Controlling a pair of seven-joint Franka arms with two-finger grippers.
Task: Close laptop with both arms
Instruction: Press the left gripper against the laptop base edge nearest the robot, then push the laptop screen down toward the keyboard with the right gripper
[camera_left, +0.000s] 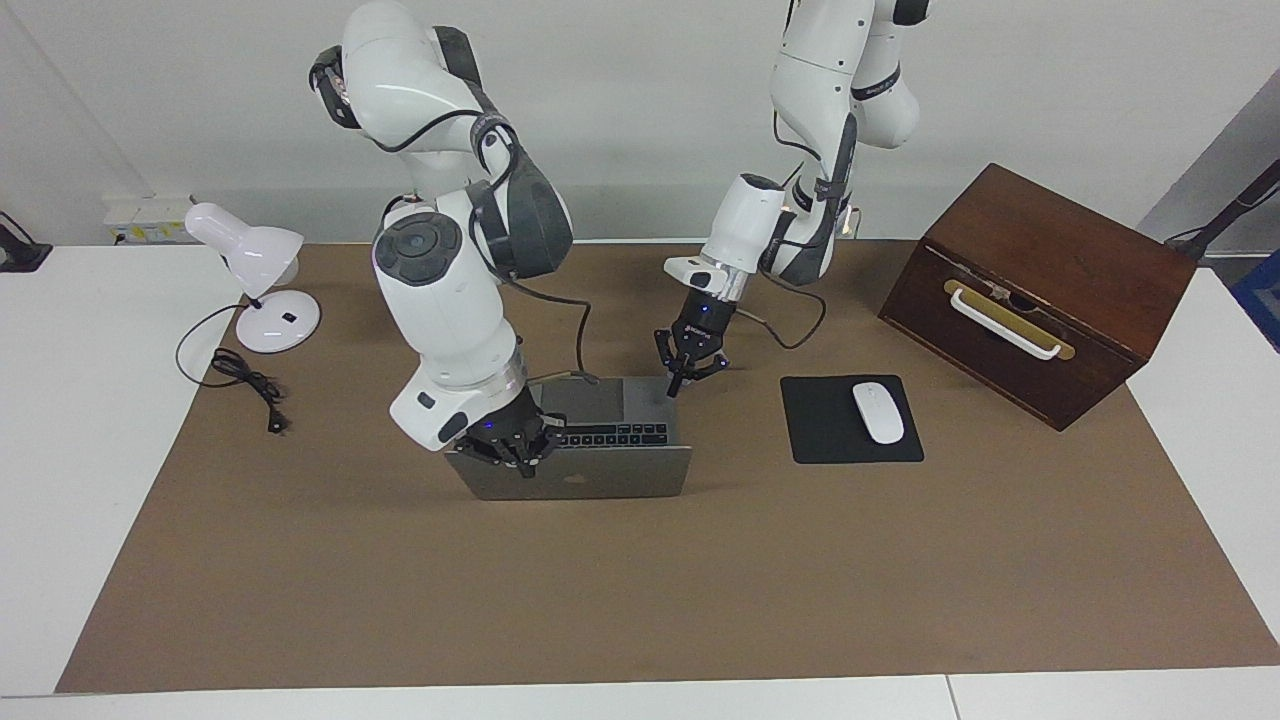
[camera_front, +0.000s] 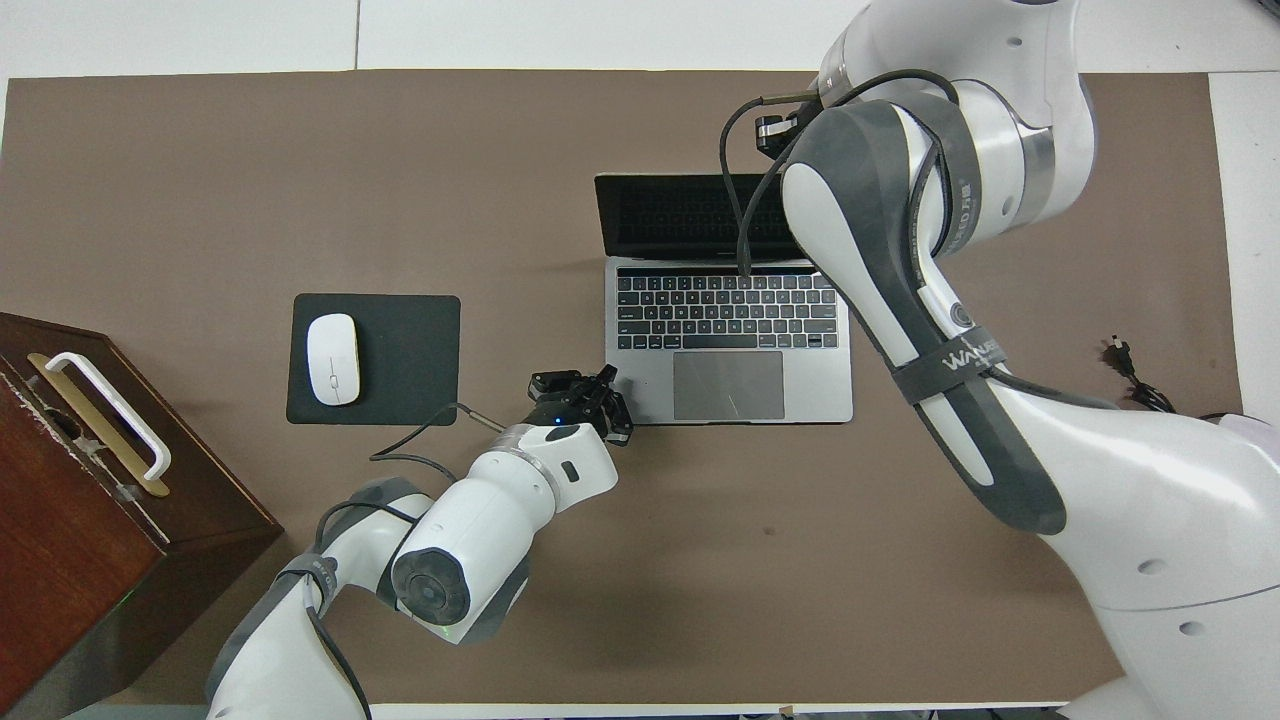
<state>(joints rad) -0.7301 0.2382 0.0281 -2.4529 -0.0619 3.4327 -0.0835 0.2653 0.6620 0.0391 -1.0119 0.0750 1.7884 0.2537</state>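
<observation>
The silver-grey laptop (camera_left: 620, 480) stands open in the middle of the brown mat, its lid tilted back and its apple logo facing away from the robots. Its keyboard and trackpad (camera_front: 728, 385) show in the overhead view. My right gripper (camera_left: 515, 455) is at the lid's top edge, at the corner toward the right arm's end. In the overhead view it is hidden under its own arm. My left gripper (camera_left: 690, 378) is shut and empty just above the base's near corner toward the left arm's end; it also shows in the overhead view (camera_front: 603, 388).
A black mouse pad (camera_left: 815, 445) with a white mouse (camera_left: 878, 412) lies beside the laptop toward the left arm's end. A dark wooden box (camera_left: 1050, 270) with a white handle stands past it. A white desk lamp (camera_left: 255, 270) and its cable (camera_left: 245, 380) are at the right arm's end.
</observation>
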